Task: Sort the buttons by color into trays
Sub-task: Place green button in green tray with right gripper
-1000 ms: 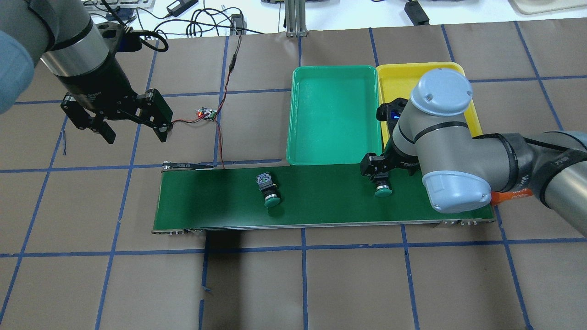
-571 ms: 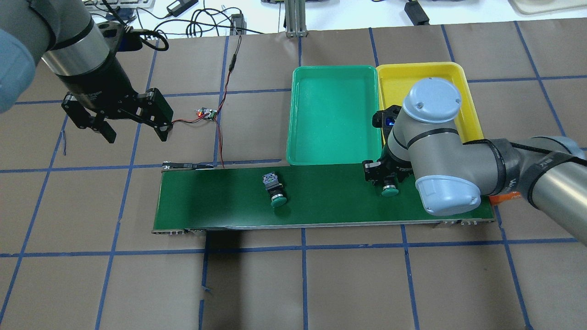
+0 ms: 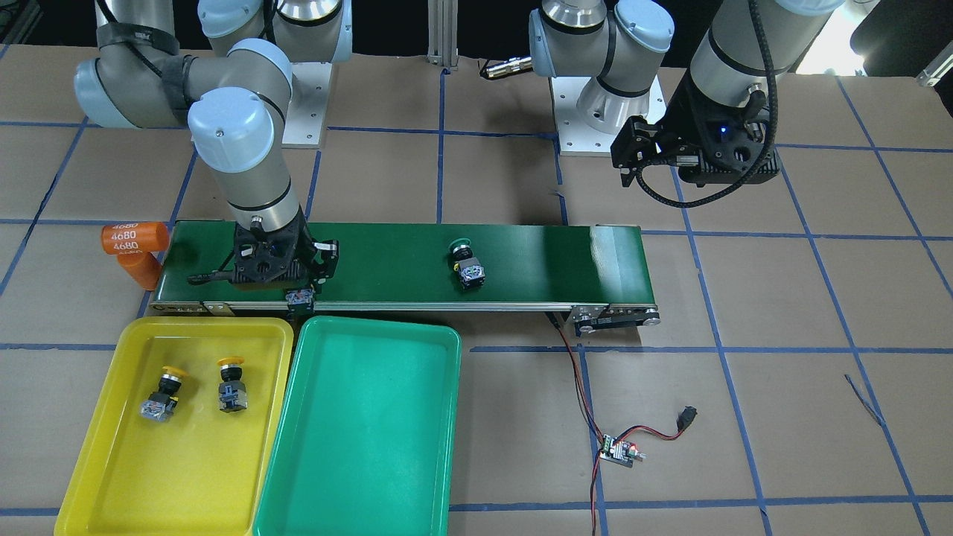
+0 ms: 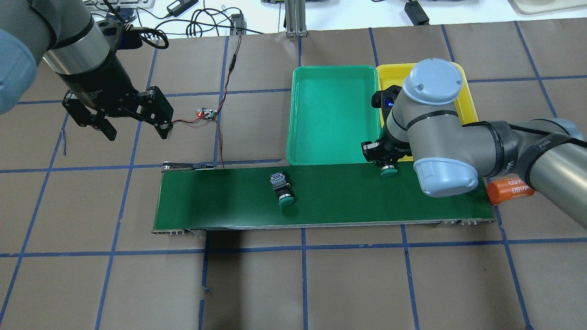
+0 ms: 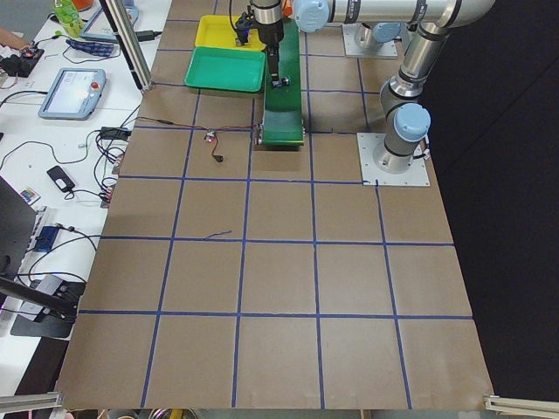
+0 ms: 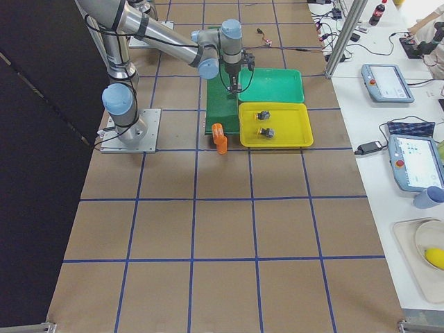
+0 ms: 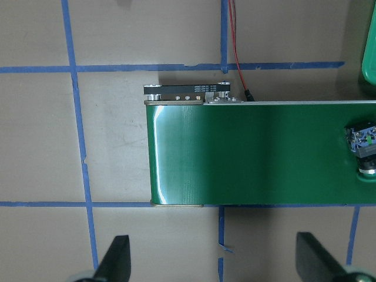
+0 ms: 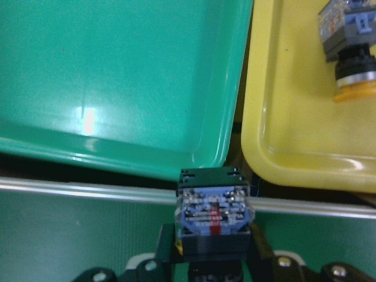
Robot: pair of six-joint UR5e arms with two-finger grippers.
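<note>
My right gripper (image 4: 386,161) is shut on a green button (image 8: 214,214), cap toward the robot, held over the conveyor's far edge just before the seam between the teal tray (image 4: 335,158) and the yellow tray (image 4: 394,73). A second green button (image 4: 283,188) lies on the belt, and also shows in the front view (image 3: 467,266). Two yellow buttons (image 3: 160,391) (image 3: 231,383) lie in the yellow tray (image 3: 112,461). The teal tray (image 3: 372,447) holds nothing. My left gripper (image 4: 136,134) is open and empty, above the table left of the belt.
The dark-green conveyor belt (image 4: 220,197) runs across the middle. Orange cylinders marked 4680 (image 3: 134,238) stand at its right-arm end. A small circuit board (image 4: 206,113) with red and black wires lies beyond the belt's left end.
My right gripper has carried its green button from over the belt toward the trays' edge. The loose green button has drifted right along the belt. The left arm has barely moved.
</note>
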